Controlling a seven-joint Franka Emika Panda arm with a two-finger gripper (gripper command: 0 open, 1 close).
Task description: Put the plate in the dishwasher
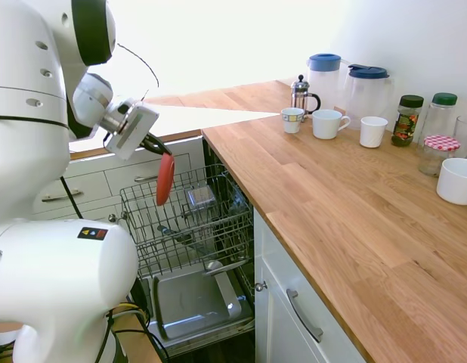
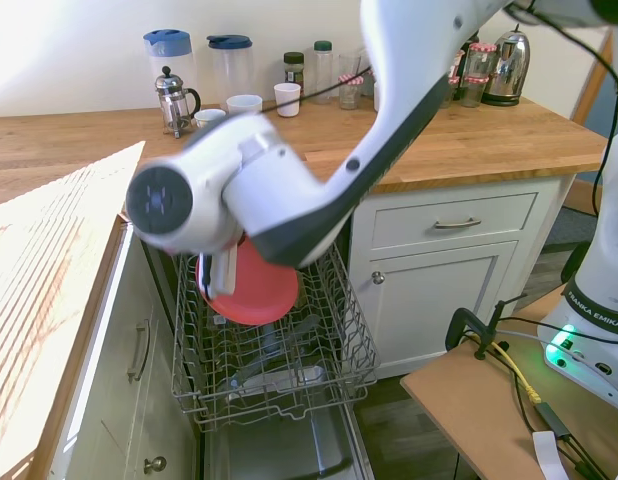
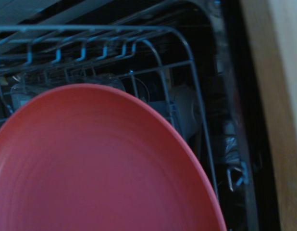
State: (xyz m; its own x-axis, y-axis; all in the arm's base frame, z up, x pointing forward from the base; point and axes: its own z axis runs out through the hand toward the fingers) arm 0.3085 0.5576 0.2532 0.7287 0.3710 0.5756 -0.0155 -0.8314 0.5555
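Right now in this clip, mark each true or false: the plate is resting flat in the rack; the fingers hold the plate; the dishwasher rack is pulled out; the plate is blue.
1. The round coral-red plastic plate rests flat in the rack. False: it hangs on edge above the grey wire rack.
2. The robot's fingers hold the plate. True.
3. The built-in dishwasher has its rack pulled out over the open door. True.
4. The plate is blue. False: it is coral-red.
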